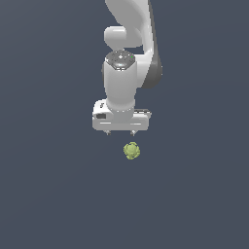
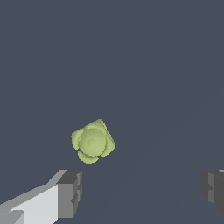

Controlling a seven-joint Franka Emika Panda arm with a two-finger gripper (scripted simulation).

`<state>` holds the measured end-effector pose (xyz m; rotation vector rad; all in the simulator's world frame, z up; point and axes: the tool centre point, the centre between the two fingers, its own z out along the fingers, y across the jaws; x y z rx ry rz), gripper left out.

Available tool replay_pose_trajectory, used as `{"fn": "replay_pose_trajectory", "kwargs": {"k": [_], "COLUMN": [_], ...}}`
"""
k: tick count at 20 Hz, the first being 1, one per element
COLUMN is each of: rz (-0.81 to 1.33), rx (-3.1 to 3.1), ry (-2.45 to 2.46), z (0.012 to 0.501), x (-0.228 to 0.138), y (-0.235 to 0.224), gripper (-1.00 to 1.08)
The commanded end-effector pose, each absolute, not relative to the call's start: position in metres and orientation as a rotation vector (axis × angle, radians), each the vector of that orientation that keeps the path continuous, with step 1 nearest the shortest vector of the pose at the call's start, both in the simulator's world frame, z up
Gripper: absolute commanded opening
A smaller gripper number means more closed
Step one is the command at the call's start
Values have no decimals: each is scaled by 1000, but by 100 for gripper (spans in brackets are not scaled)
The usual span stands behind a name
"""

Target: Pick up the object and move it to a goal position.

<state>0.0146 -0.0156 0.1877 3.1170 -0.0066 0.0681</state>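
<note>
Yellow-green ball (image 1: 132,151) sits on the dark floor (image 1: 48,194), just beside and clear of the white gripper (image 1: 120,132), toward the exterior view's right; jaws spread wide, holding nothing (wrist view: ball (image 2: 92,141) lies outside the fingers (image 2: 70,193), nearer one)

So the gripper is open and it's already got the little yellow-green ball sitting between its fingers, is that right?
Not quite. The gripper is open, but the yellow-green ball is not between its fingers. In the wrist view the ball lies on the grey floor clear of both fingertips, and the exterior view shows it apart from the gripper too.
</note>
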Motion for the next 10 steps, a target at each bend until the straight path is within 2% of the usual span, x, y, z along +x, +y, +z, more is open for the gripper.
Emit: {"fn": "replay_pose_trajectory", "kwargs": {"k": [1, 10], "rz": [68, -5], "rx": [3117, 3106], "ry": [-7, -27], "z": [188, 177], "x": [15, 3], "y": [-16, -34], "gripper": [100, 100]}}
